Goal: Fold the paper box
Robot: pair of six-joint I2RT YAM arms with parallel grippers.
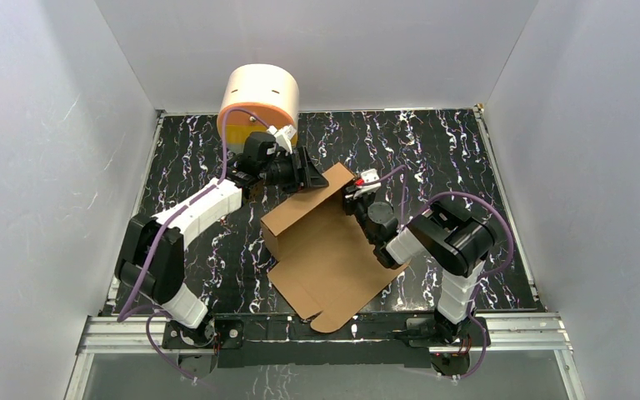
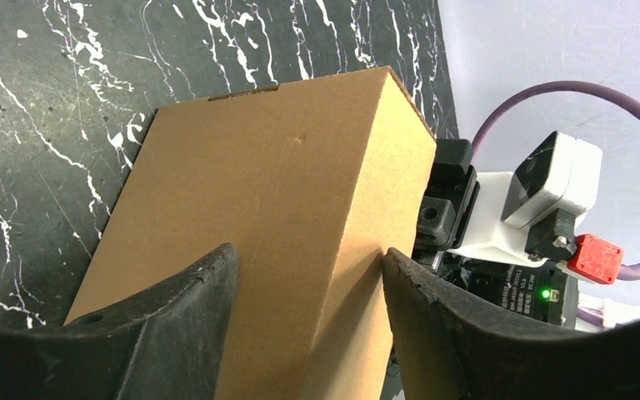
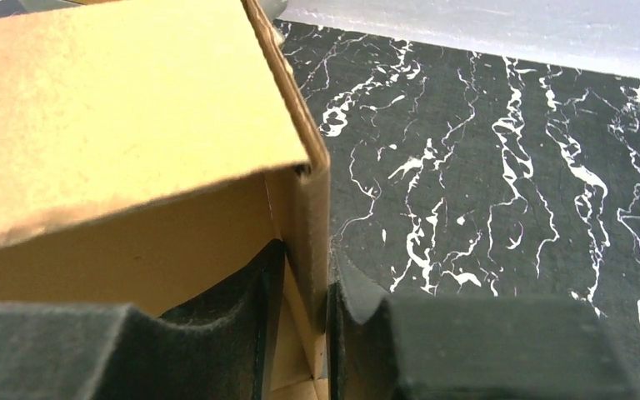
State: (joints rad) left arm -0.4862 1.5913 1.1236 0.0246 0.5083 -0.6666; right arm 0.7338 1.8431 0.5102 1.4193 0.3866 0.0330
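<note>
We have the paper box [image 1: 325, 250] half folded: right claw [image 3: 304, 279] pinches a raised wall, left claw [image 2: 304, 267] stands open against it; near-edge flaps lie flat.

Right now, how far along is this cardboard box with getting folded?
Partly done: the far end of the paper box already stands up as walls. In hand: the right end effector pinches a side wall while the open left end effector straddles a folded corner. To do: the big near flap lies flat on the table, unfolded.
</note>
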